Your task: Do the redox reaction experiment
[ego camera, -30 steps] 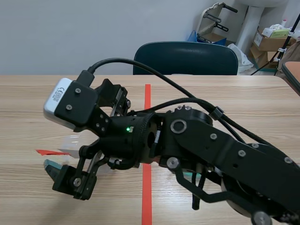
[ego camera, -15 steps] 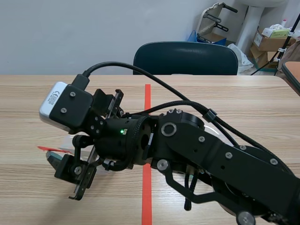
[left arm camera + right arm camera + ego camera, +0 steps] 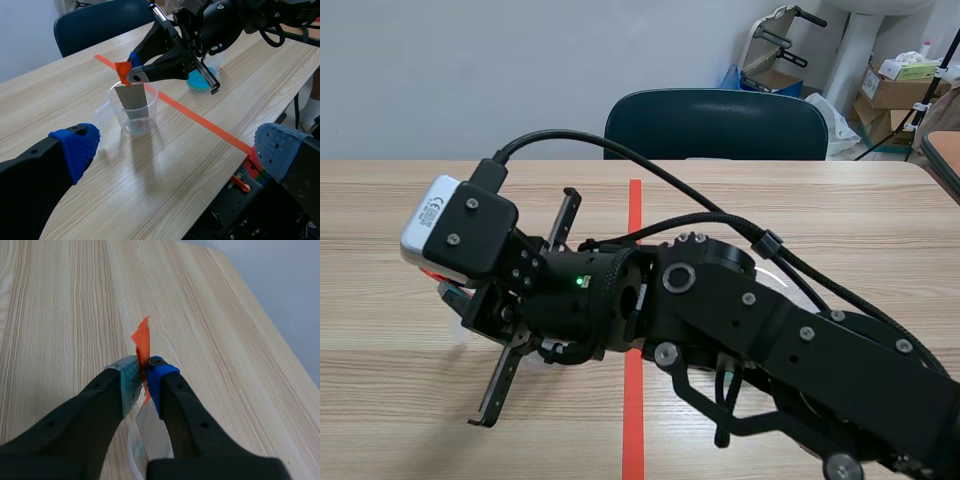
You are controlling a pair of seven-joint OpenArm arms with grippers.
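Two grippers are on my screens, and only one holds anything. My right gripper is clamped on the orange tape tab at the top of a grey metal strip, its pads squeezing the tab from both sides with the tab's point sticking out past the fingertips. From the left wrist camera I see the strip hanging nearly upright from that gripper, with its lower part down inside a clear plastic measuring cup that has a handle. I cannot tell whether the strip's end touches the cup's bottom. The cup stands on the wooden table near the orange-red tape line, on the side from which my left arm comes in, well back from the table's near edge. My left gripper hangs over the table short of the cup, its blue pads spread wide apart and nothing between them. In the scene view the right arm reaches across the line and hides almost all of the cup. Beyond the line, beside the right arm, sits a bright blue round thing that I cannot make out. At the table's far edge stands a dark chair.
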